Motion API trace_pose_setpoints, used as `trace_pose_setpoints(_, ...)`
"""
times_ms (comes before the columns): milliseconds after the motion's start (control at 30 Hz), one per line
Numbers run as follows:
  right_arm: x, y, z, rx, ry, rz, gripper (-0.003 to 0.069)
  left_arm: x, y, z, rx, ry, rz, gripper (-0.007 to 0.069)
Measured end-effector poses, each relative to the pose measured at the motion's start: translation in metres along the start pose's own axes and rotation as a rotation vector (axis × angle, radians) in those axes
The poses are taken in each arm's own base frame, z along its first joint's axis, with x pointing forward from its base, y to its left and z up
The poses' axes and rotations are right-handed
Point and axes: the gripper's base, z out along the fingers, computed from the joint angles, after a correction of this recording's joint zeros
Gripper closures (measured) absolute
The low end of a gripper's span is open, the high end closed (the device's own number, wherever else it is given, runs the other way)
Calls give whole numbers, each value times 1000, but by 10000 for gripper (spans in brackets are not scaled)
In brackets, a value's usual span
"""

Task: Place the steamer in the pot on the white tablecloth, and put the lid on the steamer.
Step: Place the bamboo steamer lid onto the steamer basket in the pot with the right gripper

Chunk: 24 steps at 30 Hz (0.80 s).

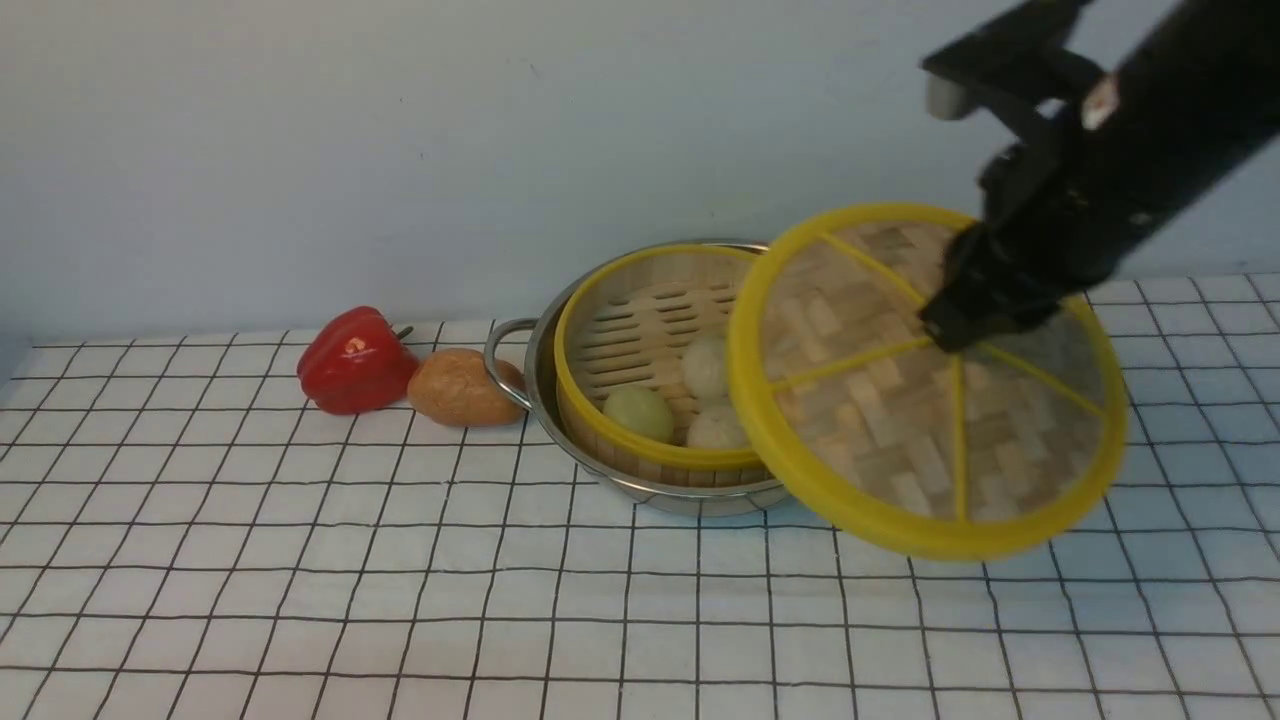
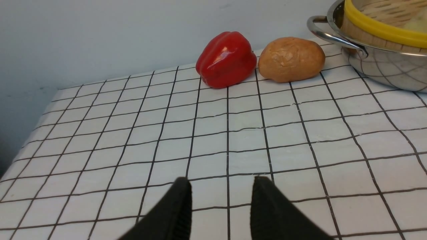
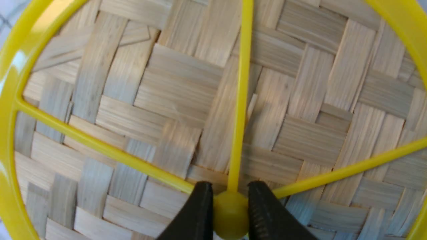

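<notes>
Right gripper (image 1: 958,322) is clamping its two fingers on the small yellow centre hub of the lid (image 1: 900,420) and is holding the lid off the white tablecloth (image 1: 400,580) at the pot's right side, steeply tilted, with its woven face turning toward the robot. In the front view the lid's left edge is overlapping the pot (image 1: 690,497). The steamer (image 1: 640,330) is sitting inside the pot, its yellow rim standing above the steel rim, with pale dumpling pieces (image 1: 640,412) lying uncovered inside. Left gripper (image 2: 222,200) is hanging over bare cloth on the pot's left, fingers apart and holding nothing. A red pepper (image 1: 355,360) and a brown potato (image 1: 460,388) are resting just left of the pot's handle. In my judgement the first step is looking complete and only the lid placement is outstanding. The risks arise from the tilt and the narrow hold. If the lid is not levelled, its low edge is likely to be striking the steamer's rim and pushing steamer or pot across the cloth. The rounded hub may be letting the lid swivel or slip, and an off-centre release would be leaving it cocked on the rim.
</notes>
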Motion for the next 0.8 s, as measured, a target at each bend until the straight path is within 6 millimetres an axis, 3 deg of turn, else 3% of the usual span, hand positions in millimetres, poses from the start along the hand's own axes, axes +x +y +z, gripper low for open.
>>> trace_pose_setpoints(67, -12, 1, 11, -4, -5, -23, 513, 0, 0, 0, 0, 0, 0, 382)
trace_pose_setpoints(167, -51, -2, 47, -8, -37, -76, 513, 0, 0, 0, 0, 0, 0, 382)
trace_pose_setpoints(200, -50, -1, 51, -12, -29, -76, 513, 0, 0, 0, 0, 0, 0, 382)
trace_pose_setpoints(300, -75, -6, 66, -7, -88, -96, 513, 0, 0, 0, 0, 0, 0, 382)
trace_pose_setpoints(467, -85, -9, 83, 2, -103, -152, 513, 0, 0, 0, 0, 0, 0, 382)
trace_pose_setpoints(800, -82, -8, 114, -40, -56, -258, 513, 0, 0, 0, 0, 0, 0, 382)
